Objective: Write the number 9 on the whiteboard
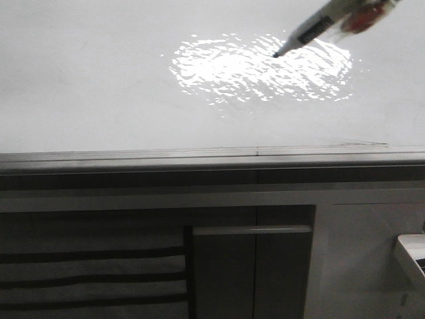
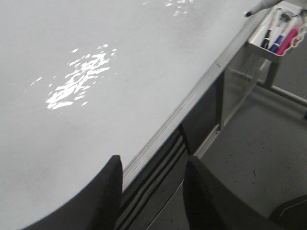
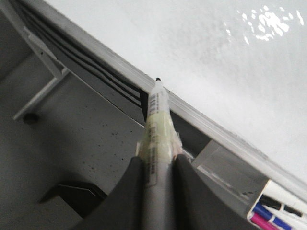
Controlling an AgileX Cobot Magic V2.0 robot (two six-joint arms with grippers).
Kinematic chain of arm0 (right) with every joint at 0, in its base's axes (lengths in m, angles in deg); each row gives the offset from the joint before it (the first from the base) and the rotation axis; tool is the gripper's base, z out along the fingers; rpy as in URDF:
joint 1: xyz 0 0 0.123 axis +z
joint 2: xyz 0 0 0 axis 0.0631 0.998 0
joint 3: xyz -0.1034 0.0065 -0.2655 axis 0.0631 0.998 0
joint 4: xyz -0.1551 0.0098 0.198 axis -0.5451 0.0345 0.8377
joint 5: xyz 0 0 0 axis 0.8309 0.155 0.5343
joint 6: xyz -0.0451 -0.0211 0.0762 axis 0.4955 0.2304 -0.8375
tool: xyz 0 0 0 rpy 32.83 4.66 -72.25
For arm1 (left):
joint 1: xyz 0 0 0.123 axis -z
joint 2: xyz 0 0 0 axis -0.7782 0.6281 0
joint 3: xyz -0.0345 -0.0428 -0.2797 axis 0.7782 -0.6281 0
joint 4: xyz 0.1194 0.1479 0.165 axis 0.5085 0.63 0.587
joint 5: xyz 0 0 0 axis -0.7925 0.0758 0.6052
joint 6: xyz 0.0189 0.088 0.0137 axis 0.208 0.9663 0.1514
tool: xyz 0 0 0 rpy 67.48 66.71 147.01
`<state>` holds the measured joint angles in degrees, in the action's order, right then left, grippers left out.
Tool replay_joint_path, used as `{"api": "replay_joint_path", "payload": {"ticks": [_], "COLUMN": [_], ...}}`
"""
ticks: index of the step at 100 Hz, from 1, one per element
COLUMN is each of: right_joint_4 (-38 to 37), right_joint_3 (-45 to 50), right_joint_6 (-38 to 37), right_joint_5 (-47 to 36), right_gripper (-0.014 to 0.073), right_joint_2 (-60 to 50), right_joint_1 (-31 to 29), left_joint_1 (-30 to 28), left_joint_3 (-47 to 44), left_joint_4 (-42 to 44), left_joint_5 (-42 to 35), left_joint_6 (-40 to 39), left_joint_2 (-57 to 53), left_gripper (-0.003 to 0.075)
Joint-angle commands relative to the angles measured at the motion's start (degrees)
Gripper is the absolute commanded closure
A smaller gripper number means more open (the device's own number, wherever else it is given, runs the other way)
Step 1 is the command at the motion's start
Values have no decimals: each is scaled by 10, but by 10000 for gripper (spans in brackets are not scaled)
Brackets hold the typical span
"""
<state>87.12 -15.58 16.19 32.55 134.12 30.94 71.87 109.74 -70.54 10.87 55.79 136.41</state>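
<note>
The whiteboard (image 1: 99,86) is a glossy white-grey surface with a bright rippled glare patch (image 1: 259,70) and a grey metal edge rail (image 1: 199,158). No number 9 or any other mark shows on it. My right gripper (image 3: 159,160) is shut on a white marker (image 3: 158,124) with its black tip (image 3: 158,79) pointing forward. In the front view the marker (image 1: 317,28) comes in from the upper right and its tip (image 1: 276,54) is over the glare patch; I cannot tell whether it touches the board. My left gripper (image 2: 153,160) is open and empty, over the board's rail (image 2: 192,98).
A pen tray (image 2: 277,32) with several coloured markers hangs at the board's edge; it also shows in the right wrist view (image 3: 276,211). Dark cabinet panels (image 1: 93,266) lie below the rail. A white object (image 1: 412,256) is at the lower right.
</note>
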Motion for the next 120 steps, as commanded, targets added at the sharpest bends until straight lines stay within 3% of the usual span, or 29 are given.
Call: {"api": "replay_joint_path", "payload": {"ticks": [1, 11, 21, 52, 93, 102, 120], "right_joint_4": [49, 89, 89, 105, 97, 97, 59], "right_joint_3": [28, 72, 88, 30, 25, 8, -3], "right_joint_6": [-26, -26, -19, -37, -25, -19, -15], "right_joint_5": [-89, -189, -228, -207, -306, -291, -183], "right_gripper": [658, 658, 658, 658, 658, 658, 658], "right_joint_2": [-24, -30, -26, 23, 113, 135, 153], "right_joint_1": [-32, -42, -40, -72, -66, -50, -53], "left_joint_1": [-23, -35, -35, -35, -35, -35, -35], "left_joint_3": [-16, -49, -66, -70, -70, -70, -70], "left_joint_4": [-29, -48, -48, -57, -60, -60, -61], "left_joint_5": [-50, -78, -95, -101, -102, -105, -108], "left_joint_6": [-16, -16, -16, -16, -16, -16, -16], "left_joint_2": [-30, -50, -53, -52, -52, -52, -52], "left_gripper": [438, 438, 438, 438, 438, 438, 438]}}
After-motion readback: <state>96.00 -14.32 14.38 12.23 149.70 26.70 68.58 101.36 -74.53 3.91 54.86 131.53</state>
